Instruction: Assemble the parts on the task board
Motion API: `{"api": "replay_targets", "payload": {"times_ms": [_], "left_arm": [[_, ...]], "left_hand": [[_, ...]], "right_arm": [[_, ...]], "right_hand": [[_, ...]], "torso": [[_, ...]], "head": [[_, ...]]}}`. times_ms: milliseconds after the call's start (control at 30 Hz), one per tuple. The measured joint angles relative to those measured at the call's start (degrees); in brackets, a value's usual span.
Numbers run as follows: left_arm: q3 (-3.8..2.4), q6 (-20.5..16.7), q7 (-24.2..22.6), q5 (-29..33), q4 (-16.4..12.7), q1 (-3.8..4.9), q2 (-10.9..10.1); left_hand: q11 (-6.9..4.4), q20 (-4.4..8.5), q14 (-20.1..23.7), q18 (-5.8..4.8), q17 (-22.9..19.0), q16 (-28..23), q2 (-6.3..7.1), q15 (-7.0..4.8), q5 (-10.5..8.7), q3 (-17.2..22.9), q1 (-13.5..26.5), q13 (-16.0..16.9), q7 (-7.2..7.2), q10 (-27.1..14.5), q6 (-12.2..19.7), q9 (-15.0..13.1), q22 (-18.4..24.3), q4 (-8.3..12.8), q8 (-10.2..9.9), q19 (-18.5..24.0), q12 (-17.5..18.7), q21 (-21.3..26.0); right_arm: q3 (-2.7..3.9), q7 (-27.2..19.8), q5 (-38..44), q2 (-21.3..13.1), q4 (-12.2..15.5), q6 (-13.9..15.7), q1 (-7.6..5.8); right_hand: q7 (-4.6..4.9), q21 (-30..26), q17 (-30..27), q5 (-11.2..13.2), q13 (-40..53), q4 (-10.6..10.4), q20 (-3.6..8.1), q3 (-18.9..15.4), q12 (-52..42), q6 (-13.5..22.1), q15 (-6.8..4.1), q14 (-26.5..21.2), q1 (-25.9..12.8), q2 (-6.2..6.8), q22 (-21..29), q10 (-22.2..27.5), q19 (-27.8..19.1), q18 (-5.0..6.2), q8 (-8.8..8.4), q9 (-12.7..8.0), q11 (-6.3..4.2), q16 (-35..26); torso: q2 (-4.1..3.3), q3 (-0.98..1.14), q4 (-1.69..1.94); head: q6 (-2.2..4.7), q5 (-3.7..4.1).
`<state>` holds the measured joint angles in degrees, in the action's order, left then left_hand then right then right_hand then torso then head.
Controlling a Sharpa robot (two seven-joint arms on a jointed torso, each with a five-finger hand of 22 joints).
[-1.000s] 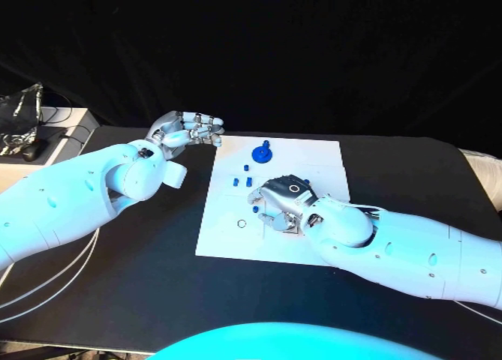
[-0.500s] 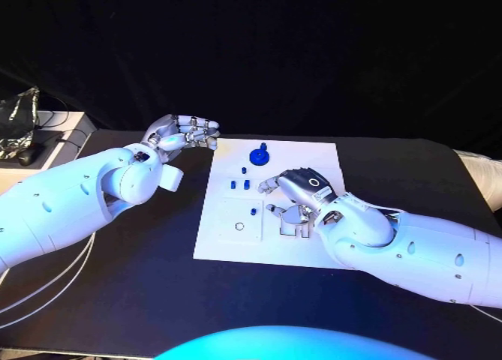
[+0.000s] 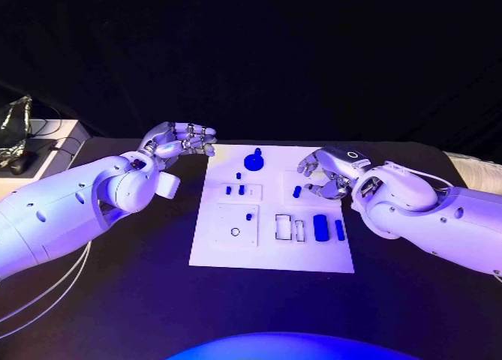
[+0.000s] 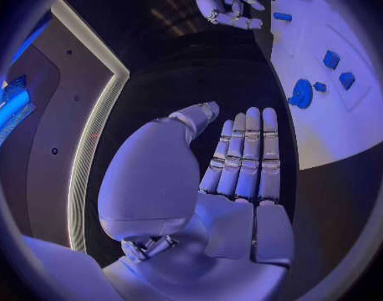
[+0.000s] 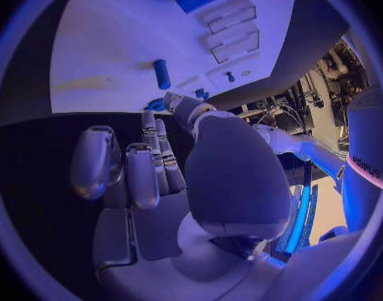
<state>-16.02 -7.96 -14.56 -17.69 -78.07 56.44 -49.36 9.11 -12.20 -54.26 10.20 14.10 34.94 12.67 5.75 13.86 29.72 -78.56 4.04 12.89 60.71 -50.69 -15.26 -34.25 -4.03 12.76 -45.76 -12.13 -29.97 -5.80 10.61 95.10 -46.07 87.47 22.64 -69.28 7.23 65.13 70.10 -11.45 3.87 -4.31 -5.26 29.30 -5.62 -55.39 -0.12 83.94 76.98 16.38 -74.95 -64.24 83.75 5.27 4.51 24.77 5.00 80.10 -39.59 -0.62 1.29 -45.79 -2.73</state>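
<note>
A: Start with what's closest on the black tabletop (image 3: 121, 292).

B: The near edge of the white task board (image 3: 270, 259). Its nearest stretch is bare. A little further in, toward the right, two upright blue parts (image 3: 321, 227) stand side by side beside pale rectangular slots; the second, thinner part (image 3: 339, 229) is just right of the first. To the left at about the same depth is a raised white block with a small dark ring (image 3: 235, 232) on it.

A: And further in?

B: Three small blue parts sit in the middle-left: two side by side (image 3: 229, 190) and one just beyond (image 3: 238, 176). Another short blue part (image 3: 297, 192) lies right of them, near the right hand.

A: What is the right hand doing?

B: The right hand (image 3: 329, 172) hovers at the board's right edge with fingers curled inward; it holds nothing. Its own wrist view shows the fingers bent, with nothing between them.

A: And the left hand?

B: The left hand (image 3: 181, 139) is off the far left corner of the board, above the tabletop, fingers loosely bent but apart, empty. Furthest back on the board stands a round blue part with a knob (image 3: 254, 159).
</note>
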Motion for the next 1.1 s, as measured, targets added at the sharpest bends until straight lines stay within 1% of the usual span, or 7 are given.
{"api": "replay_targets", "payload": {"times_ms": [200,300,400,700,733,967,1100], "left_arm": [[0.0,0.0,-0.1,0.0,0.0,-0.1,0.0],[-0.01,0.1,-0.1,0.1,0.1,-0.13,0.0],[-0.01,0.1,-0.1,0.1,0.1,-0.15,0.0],[-0.01,0.1,-0.2,0.1,0.2,-0.17,0.0],[-0.01,0.1,-0.2,0.1,0.2,-0.17,0.0],[-0.01,0.1,-0.2,0.1,0.3,-0.17,0.0],[0.01,0.1,-0.2,0.1,0.3,-0.17,0.0]], "left_hand": [[0.0,0.0,0.0,0.0,0.0,0.0,0.0,0.0,0.0,0.0,0.0,0.0,0.0,0.0,0.0,0.0,0.0,0.0,0.0,0.0,0.0,0.0],[0.0,0.0,0.0,0.0,0.0,0.0,0.0,0.0,0.0,0.0,0.0,0.0,0.0,0.0,0.0,0.0,0.0,0.0,0.0,0.0,0.0,0.0],[0.0,0.0,0.0,0.0,0.0,0.0,0.0,0.0,0.0,0.0,0.0,0.0,0.0,0.0,0.0,0.0,0.0,0.0,0.0,0.0,0.0,0.0],[0.0,0.01,0.0,0.0,0.0,0.0,0.0,0.0,0.0,0.0,0.0,0.0,0.0,0.0,0.0,0.0,0.0,0.0,0.0,0.0,0.0,0.0],[0.0,0.01,0.0,0.0,0.0,0.0,0.0,0.0,0.0,0.0,0.0,0.0,0.0,0.0,0.0,0.0,0.0,0.0,0.0,0.0,0.0,0.0],[0.0,0.01,0.0,0.0,0.0,0.0,0.0,0.0,0.0,0.0,0.0,0.0,0.0,0.0,0.0,0.0,0.0,0.0,0.0,0.0,0.0,0.0],[0.0,0.01,0.0,0.0,0.1,0.0,0.0,0.0,0.0,0.0,0.0,0.0,0.0,0.0,0.0,0.0,0.1,0.0,0.0,0.0,0.0,0.4]], "right_arm": [[-0.03,0.0,-0.5,0.5,-1.3,-4.3,-0.28],[-0.12,0.1,-0.5,1.2,-2.0,-5.7,-0.29],[-0.21,0.1,-0.5,1.9,-2.9,-6.7,-0.29],[-0.35,0.2,-0.1,3.4,-3.7,-7.7,-0.17],[-0.36,0.2,-0.1,3.5,-3.7,-7.7,-0.15],[-0.41,0.0,0.1,3.9,-3.4,-7.6,-0.04],[-0.44,0.0,0.1,4.0,-3.2,-7.6,0.01]], "right_hand": [[-0.3,0.0,-0.1,-0.2,0.1,0.1,-0.18,-1.5,0.4,0.3,0.0,0.0,0.0,0.0,0.0,0.5,0.2,0.0,0.0,-0.1,0.12,0.2],[-0.3,0.0,-0.1,-0.2,0.1,0.1,-0.18,-1.5,0.4,0.3,0.0,0.0,0.0,-0.02,0.0,0.5,0.2,0.0,0.0,-0.1,0.12,0.2],[-0.3,-0.2,-0.2,-0.2,0.2,0.1,-0.19,-1.5,0.4,0.3,0.0,0.0,0.6,-0.57,0.0,0.5,0.2,0.0,0.0,-0.1,0.12,0.2],[0.05,-0.2,-0.3,-0.4,0.2,-0.1,-0.19,-1.6,0.4,-0.4,0.01,0.0,0.9,-0.88,0.0,-0.2,0.2,0.0,0.0,-0.1,-0.04,0.2],[0.05,-0.2,-0.3,-0.4,0.2,-0.2,-0.19,-1.5,0.4,-0.4,0.01,0.0,1.2,-1.22,0.0,-0.5,0.2,0.0,0.0,-0.1,-0.02,0.2],[0.3,-0.2,-0.3,-0.7,0.2,-0.6,-0.19,-0.7,0.4,-1.2,0.01,0.0,1.2,-1.22,0.0,-1.4,0.2,0.0,0.32,-0.1,-0.3,0.4],[0.34,0.4,-0.2,-0.7,0.2,-0.8,-0.19,0.1,0.4,-2.2,0.01,0.0,1.2,-1.22,0.0,-2.1,0.2,0.0,0.62,-0.1,-0.42,0.4]], "torso": [[0.01,0.07,0.02],[0.0,0.03,0.05],[-0.01,0.0,0.08],[-0.07,-0.07,0.13],[-0.08,-0.07,0.13],[-0.05,-0.07,0.08],[-0.04,-0.07,0.04]], "head": [[-0.05,-0.01],[-0.07,0.01],[-0.12,0.01],[-0.3,0.05],[-0.34,0.05],[-0.79,0.09],[-0.82,0.02]]}}
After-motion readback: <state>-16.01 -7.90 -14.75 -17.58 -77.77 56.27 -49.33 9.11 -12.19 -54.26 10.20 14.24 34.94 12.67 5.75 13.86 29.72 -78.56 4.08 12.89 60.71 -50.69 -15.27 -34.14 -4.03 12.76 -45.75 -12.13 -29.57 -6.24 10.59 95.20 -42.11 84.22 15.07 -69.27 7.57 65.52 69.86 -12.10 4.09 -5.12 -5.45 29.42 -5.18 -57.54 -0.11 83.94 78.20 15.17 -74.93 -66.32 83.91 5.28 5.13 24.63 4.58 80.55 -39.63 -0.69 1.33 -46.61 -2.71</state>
